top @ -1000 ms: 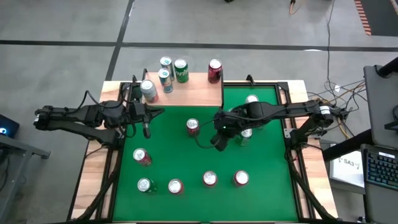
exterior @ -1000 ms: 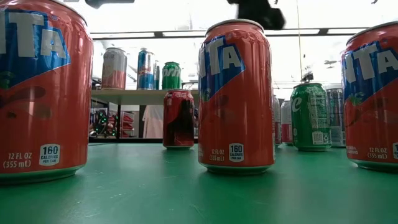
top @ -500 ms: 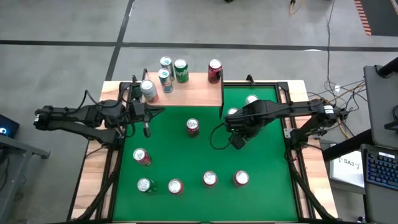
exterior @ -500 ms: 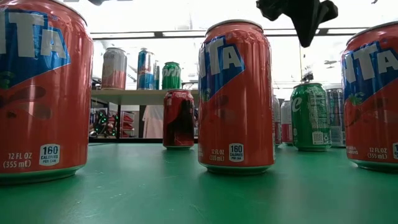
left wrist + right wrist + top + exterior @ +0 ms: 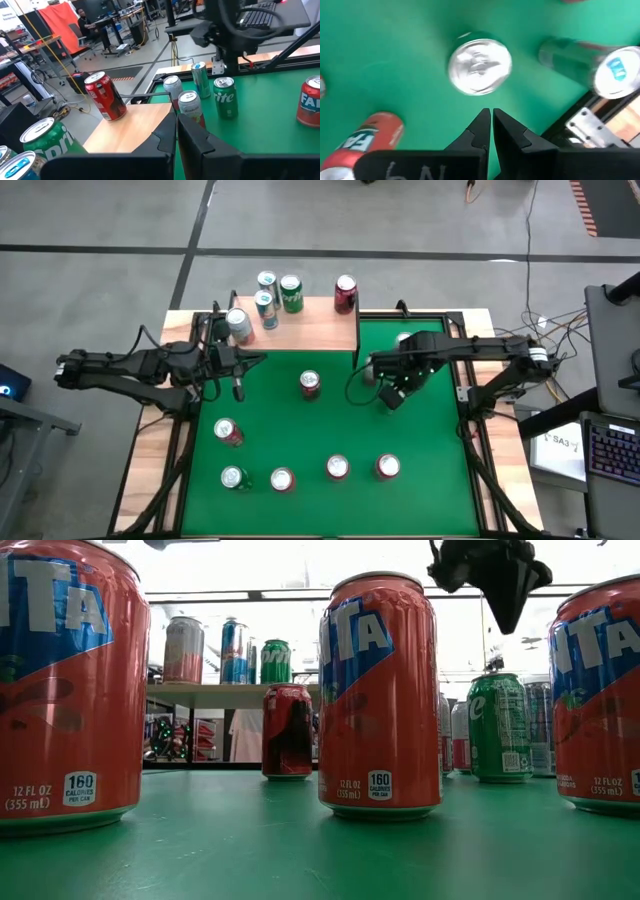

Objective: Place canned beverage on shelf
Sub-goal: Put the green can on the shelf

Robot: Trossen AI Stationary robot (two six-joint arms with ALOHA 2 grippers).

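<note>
You are seeing right gripper (image 5: 392, 397), fingers closed and empty, moving rightward since earlier frame, hovering over round silver-topped can (image 5: 479, 66); left gripper (image 5: 237, 387) closed beside light-wood shelf (image 5: 320, 328).

high: straight down over the whole green table (image 5: 300, 440)
low: table-level, cans right up close
wrists: each past own fingers
shared: the shelf (image 5: 310, 325), high, low and left wrist

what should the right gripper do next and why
Probably open the fingers and descend. The right gripper is shut and empty, hovering over a silver-topped can standing on the green table; no can is held yet for the shelf.
</note>
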